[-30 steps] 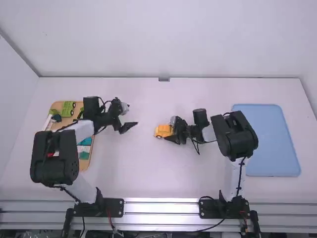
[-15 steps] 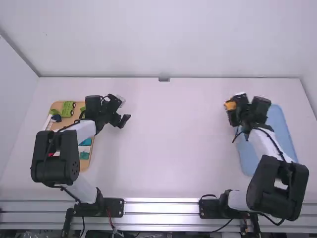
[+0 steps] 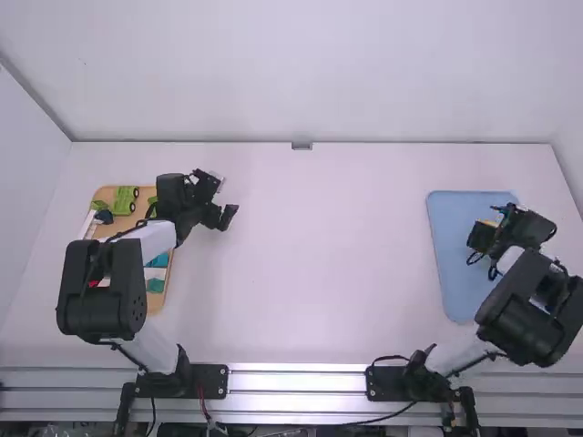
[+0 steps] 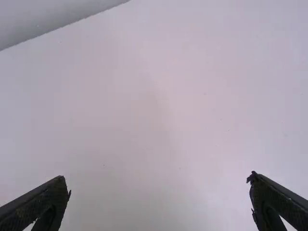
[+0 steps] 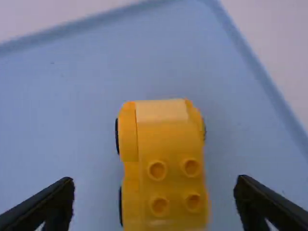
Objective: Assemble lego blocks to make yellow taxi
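Jaws on both arms, two pairs, stand apart and empty. At the frame's left, one wooden tray (image 3: 156, 303) holds several blocks (image 3: 157, 260), partly hidden; the left jaws seem parked beside it. Far right, one blue tray (image 3: 451, 255) holds one yellow car (image 5: 163, 139), likely its delivery place, between the right jaws.

The right pincer (image 3: 487, 225) has carried the yellow taxi (image 5: 166, 139) to the blue tray (image 3: 454, 264) and opened.

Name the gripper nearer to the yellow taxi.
Right. The right gripper is open with its fingers on either side of the yellow taxi; the open left gripper is across the table, near the wooden tray.
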You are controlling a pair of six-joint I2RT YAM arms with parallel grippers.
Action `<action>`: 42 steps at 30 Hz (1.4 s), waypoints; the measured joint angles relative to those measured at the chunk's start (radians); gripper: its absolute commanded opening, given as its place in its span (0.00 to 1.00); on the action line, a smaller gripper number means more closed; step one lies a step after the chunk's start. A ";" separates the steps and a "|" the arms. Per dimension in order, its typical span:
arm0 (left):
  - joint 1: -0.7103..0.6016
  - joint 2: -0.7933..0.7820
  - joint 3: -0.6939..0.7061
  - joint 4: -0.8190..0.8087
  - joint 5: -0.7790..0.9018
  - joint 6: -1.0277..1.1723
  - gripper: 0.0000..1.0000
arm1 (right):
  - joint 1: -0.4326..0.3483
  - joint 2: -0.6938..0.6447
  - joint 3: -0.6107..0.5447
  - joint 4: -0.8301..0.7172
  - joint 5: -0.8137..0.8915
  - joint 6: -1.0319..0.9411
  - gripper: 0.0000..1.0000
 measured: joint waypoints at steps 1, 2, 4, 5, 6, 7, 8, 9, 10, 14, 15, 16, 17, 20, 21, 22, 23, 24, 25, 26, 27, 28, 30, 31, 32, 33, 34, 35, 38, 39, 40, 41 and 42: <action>0.000 0.000 0.000 0.005 -0.015 -0.026 0.99 | 0.000 0.005 0.000 -0.005 0.001 0.002 0.99; 0.000 0.000 0.000 0.008 -0.047 -0.068 0.99 | -0.001 0.007 -0.001 -0.018 0.001 0.005 0.98; -0.001 -0.006 0.000 -0.005 -0.102 -0.121 0.99 | 0.005 0.004 -0.001 -0.040 0.012 0.010 0.98; -0.002 -0.016 0.000 -0.019 -0.129 -0.139 0.99 | 0.010 -0.003 0.000 -0.068 0.028 0.013 0.99; -0.004 -0.028 0.000 -0.033 -0.146 -0.153 0.99 | 0.017 -0.012 -0.002 -0.092 0.041 0.013 0.99; -0.006 -0.038 0.000 -0.042 -0.157 -0.160 0.99 | 0.023 -0.021 -0.003 -0.106 0.050 0.014 0.99; -0.016 -0.074 0.000 -0.074 -0.177 -0.176 0.99 | 0.044 -0.056 -0.006 -0.142 0.079 0.015 0.99; -0.026 -0.109 0.000 -0.103 -0.188 -0.184 0.99 | 0.066 -0.095 -0.008 -0.166 0.099 0.016 0.99; -0.032 -0.133 0.000 -0.119 -0.193 -0.187 0.99 | 0.089 -0.136 -0.009 -0.186 0.115 0.016 0.99; -0.079 -0.281 0.024 -0.198 -0.210 -0.197 0.99 | 0.207 -0.338 -0.009 -0.259 0.147 0.001 0.98; -0.079 -0.281 0.024 -0.198 -0.210 -0.197 0.99 | 0.207 -0.338 -0.009 -0.259 0.147 0.001 0.98; -0.090 -0.323 0.029 -0.212 -0.212 -0.200 0.99 | 0.254 -0.409 -0.009 -0.286 0.153 -0.004 0.99; -0.098 -0.363 0.033 -0.233 -0.214 -0.201 0.99 | 0.298 -0.463 -0.009 -0.309 0.154 -0.008 0.98; -0.112 -0.450 0.033 -0.277 -0.214 -0.206 0.99 | 0.414 -0.572 -0.009 -0.359 0.161 -0.030 0.99; -0.116 -0.472 0.033 -0.286 -0.214 -0.207 0.99 | 0.456 -0.601 -0.009 -0.370 0.162 -0.043 0.99; -0.120 -0.503 0.033 -0.299 -0.214 -0.208 0.99 | 0.496 -0.626 -0.009 -0.378 0.162 -0.055 0.99; -0.121 -0.525 0.033 -0.311 -0.214 -0.208 0.99 | 0.535 -0.647 -0.009 -0.381 0.160 -0.067 0.99; -0.121 -0.541 0.033 -0.320 -0.214 -0.208 0.99 | 0.562 -0.662 -0.009 -0.383 0.161 -0.075 0.99; -0.121 -0.561 0.033 -0.326 -0.214 -0.208 0.99 | 0.595 -0.680 -0.009 -0.383 0.160 -0.089 0.98; -0.121 -0.585 0.033 -0.325 -0.214 -0.209 0.98 | 0.633 -0.702 -0.009 -0.381 0.160 -0.099 0.97; -0.115 -0.603 0.033 -0.318 -0.215 -0.215 0.96 | 0.653 -0.718 -0.009 -0.373 0.154 -0.103 0.96; -0.114 -0.610 0.033 -0.313 -0.216 -0.217 0.96 | 0.657 -0.723 -0.009 -0.369 0.152 -0.105 0.95; -0.106 -0.635 0.029 -0.287 -0.234 -0.233 0.93 | 0.660 -0.748 -0.021 -0.341 0.150 -0.101 0.93; -0.104 -0.648 0.021 -0.275 -0.243 -0.243 0.92 | 0.658 -0.761 -0.034 -0.327 0.151 -0.094 0.91; -0.102 -0.662 0.009 -0.272 -0.253 -0.253 0.90 | 0.657 -0.773 -0.048 -0.316 0.151 -0.088 0.90; -0.103 -0.670 0.001 -0.272 -0.260 -0.259 0.90 | 0.657 -0.780 -0.056 -0.310 0.151 -0.084 0.89; -0.103 -0.687 -0.020 -0.272 -0.273 -0.273 0.88 | 0.658 -0.795 -0.077 -0.294 0.151 -0.072 0.87; -0.103 -0.702 -0.040 -0.273 -0.286 -0.286 0.86 | 0.658 -0.809 -0.095 -0.280 0.151 -0.060 0.85; -0.103 -0.733 -0.084 -0.276 -0.320 -0.320 0.82 | 0.658 -0.846 -0.141 -0.238 0.150 -0.027 0.81; -0.103 -0.747 -0.102 -0.276 -0.335 -0.332 0.80 | 0.658 -0.862 -0.158 -0.222 0.152 -0.012 0.79; -0.103 -0.762 -0.118 -0.276 -0.348 -0.340 0.78 | 0.658 -0.878 -0.173 -0.206 0.150 0.000 0.77; -0.103 -0.778 -0.135 -0.276 -0.359 -0.347 0.76 | 0.658 -0.895 -0.187 -0.198 0.151 0.014 0.75; -0.103 -0.801 -0.157 -0.276 -0.370 -0.354 0.74 | 0.658 -0.921 -0.209 -0.191 0.150 0.035 0.73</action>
